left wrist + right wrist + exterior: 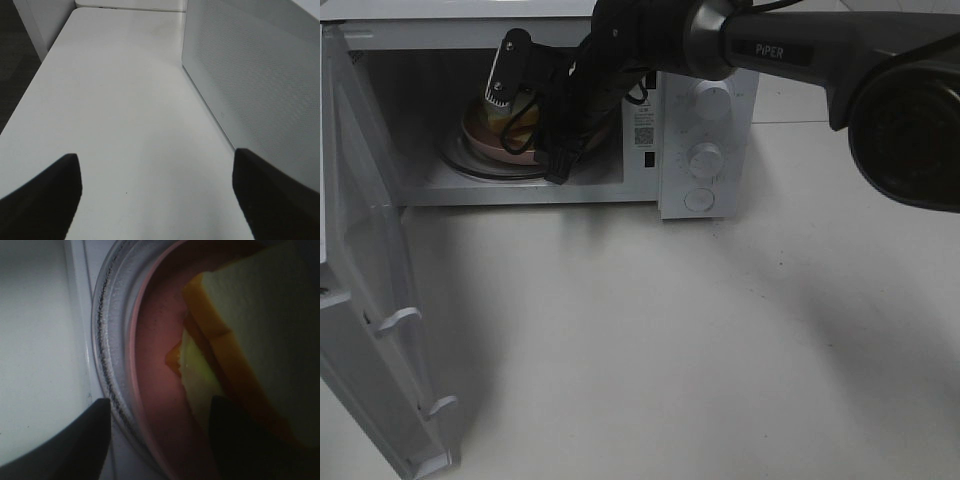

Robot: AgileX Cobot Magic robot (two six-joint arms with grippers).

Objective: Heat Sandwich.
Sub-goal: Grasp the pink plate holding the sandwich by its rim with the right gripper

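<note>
**A:** Start at the left. What's there?

**B:** The microwave door (360, 300) swings out to the near left, a flat white slab with small clips on its edge. The left gripper (155, 152) hangs over the bare white table (125, 100) beside a finely perforated panel (260, 90). Its dark fingers are spread wide with nothing between them.

**A:** And the sandwich?

**B:** The sandwich (260, 315) is in the left half of the cavity. It is pale, soft bread with an orange-yellow edge, lying on a smooth round pink plate (155, 330). The plate sits on the clear glass turntable (107, 330).

**A:** Which arm is nearer to it?

**B:** The right, by far. It reaches in from the right, and the right gripper (157, 402) is directly over the plate's rim. One finger is over the turntable's edge and the other over the bread. The jaws stand apart and I see nothing pinched between them.

**A:** Long axis?

**B:** In the wrist view the crust runs slantwise past the gripper. I cannot tell how it lies in the cavity.

**A:** What does the next move turn on?

**B:** I'd judge that the right arm must back out toward the near side before the door can swing shut. The left arm is nearer the door. At the far right are two round white dials (712, 100) above a button (700, 198).
</note>
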